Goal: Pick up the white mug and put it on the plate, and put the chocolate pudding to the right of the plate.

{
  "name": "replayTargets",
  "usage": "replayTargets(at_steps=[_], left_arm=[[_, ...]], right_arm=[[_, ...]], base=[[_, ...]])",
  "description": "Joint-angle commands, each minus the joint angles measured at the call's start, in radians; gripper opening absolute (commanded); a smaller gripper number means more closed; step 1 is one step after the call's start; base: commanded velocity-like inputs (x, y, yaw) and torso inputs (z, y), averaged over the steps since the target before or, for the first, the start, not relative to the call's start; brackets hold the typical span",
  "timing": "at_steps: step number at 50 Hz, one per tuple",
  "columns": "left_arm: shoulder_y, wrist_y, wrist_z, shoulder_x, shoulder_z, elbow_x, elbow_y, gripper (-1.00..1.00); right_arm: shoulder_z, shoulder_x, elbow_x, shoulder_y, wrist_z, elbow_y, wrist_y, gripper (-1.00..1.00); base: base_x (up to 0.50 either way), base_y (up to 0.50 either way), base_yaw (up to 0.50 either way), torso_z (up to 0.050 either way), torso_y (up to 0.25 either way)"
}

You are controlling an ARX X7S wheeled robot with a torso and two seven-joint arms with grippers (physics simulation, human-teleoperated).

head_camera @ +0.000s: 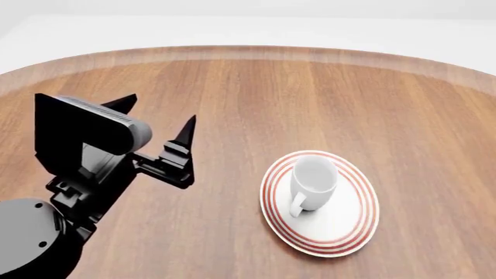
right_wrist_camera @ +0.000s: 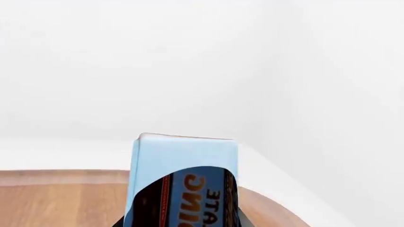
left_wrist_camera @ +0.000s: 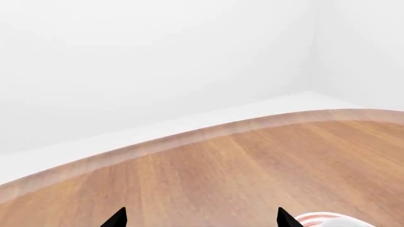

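Head view: round wooden table [head_camera: 256,99], white walls.

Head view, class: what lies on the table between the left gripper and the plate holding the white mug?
Nothing: in the head view, only bare wooden table separates the left gripper from the plate, where the white mug already stands.

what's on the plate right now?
The white mug stands upright on the plate, handle toward the camera, with nothing visible inside it. The patch of plate under the mug is covered. No pudding there; the carton shows only in the right wrist view.
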Motion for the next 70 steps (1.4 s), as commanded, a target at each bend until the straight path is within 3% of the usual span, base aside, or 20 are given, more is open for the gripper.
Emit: replayTargets(at_steps=[1, 7, 8, 9, 12, 13, 14, 15, 21, 30, 34, 40, 43, 50, 58, 70], left_arm=[[0.009, 0.024, 0.033, 0.027, -0.028, 0.012, -0.004, 1.00], [0.000, 0.012, 0.031, 0.043, -0.027, 0.013, -0.002, 1.00], [-0.003, 0.008, 0.031, 0.047, -0.027, 0.012, -0.003, 1.00], [-0.004, 0.005, 0.030, 0.049, -0.026, 0.012, -0.004, 1.00], [-0.004, 0.003, 0.030, 0.050, -0.025, 0.013, -0.002, 1.00], [-0.004, 0.003, 0.029, 0.050, -0.026, 0.013, -0.002, 1.00], [-0.004, 0.002, 0.030, 0.051, -0.026, 0.011, -0.003, 1.00], [-0.006, 0.001, 0.030, 0.052, -0.026, 0.011, -0.003, 1.00], [-0.012, -0.007, 0.030, 0.057, -0.027, 0.009, -0.006, 1.00], [-0.013, -0.011, 0.034, 0.059, -0.028, 0.007, -0.010, 1.00], [-0.011, -0.010, 0.036, 0.059, -0.028, 0.007, -0.015, 1.00], [-0.008, -0.011, 0.036, 0.062, -0.026, 0.010, -0.016, 1.00], [-0.012, -0.016, 0.034, 0.064, -0.027, 0.009, -0.014, 1.00], [-0.011, -0.019, 0.037, 0.069, -0.026, 0.009, -0.020, 1.00], [-0.011, -0.023, 0.039, 0.075, -0.025, 0.010, -0.025, 1.00], [-0.002, -0.015, 0.047, 0.074, -0.026, 0.013, -0.031, 1.00]], right_arm=[[-0.002, 0.071, -0.263, -0.062, -0.415, 0.132, -0.117, -1.00], [-0.033, 0.072, -0.311, -0.083, -0.535, 0.264, -0.103, -1.00], [-0.183, -0.078, -0.397, 0.067, -0.623, 0.276, 0.047, -1.00], [-0.223, -0.228, -0.547, 0.217, -0.773, 0.126, 0.197, -1.00], [-0.220, -0.678, -0.997, 0.667, -1.223, 0.175, 0.647, -1.00], [-0.262, -0.722, -1.147, 0.817, -1.363, 0.193, 0.797, -1.00], [-0.287, -0.715, -1.297, 0.845, -1.369, 0.225, 0.947, -1.00], [-0.303, -0.718, -1.306, 0.852, -1.379, 0.272, 0.960, -1.00], [-0.490, -0.648, -1.317, 0.938, -1.464, 0.414, 0.854, -1.00], [-0.693, -0.636, -1.407, 1.125, -1.492, 0.659, 0.791, -1.00], [-0.739, -0.646, -1.423, 1.180, -1.509, 0.734, 0.785, -1.00], [-0.697, -0.700, -1.425, 1.243, -1.486, 0.852, 0.839, -1.00], [-0.763, -0.706, -1.466, 1.291, -1.471, 0.936, 0.855, -1.00], [-0.939, -0.682, -1.458, 1.306, -1.590, 1.026, 0.842, -1.00], [-1.011, -0.676, -1.487, 1.379, -1.627, 1.125, 0.837, -1.00], [-1.136, -0.625, -1.477, 1.353, -1.691, 1.085, 0.892, -1.00]], base=[[0.00, 0.00, 0.00, 0.000, 0.000], [0.00, 0.00, 0.00, 0.000, 0.000], [0.00, 0.00, 0.00, 0.000, 0.000], [0.00, 0.00, 0.00, 0.000, 0.000], [0.00, 0.00, 0.00, 0.000, 0.000], [0.00, 0.00, 0.00, 0.000, 0.000], [0.00, 0.00, 0.00, 0.000, 0.000], [0.00, 0.00, 0.00, 0.000, 0.000], [0.00, 0.00, 0.00, 0.000, 0.000], [0.00, 0.00, 0.00, 0.000, 0.000], [0.00, 0.00, 0.00, 0.000, 0.000], [0.00, 0.00, 0.00, 0.000, 0.000], [0.00, 0.00, 0.00, 0.000, 0.000], [0.00, 0.00, 0.00, 0.000, 0.000], [0.00, 0.00, 0.00, 0.000, 0.001], [0.00, 0.00, 0.00, 0.000, 0.000]])
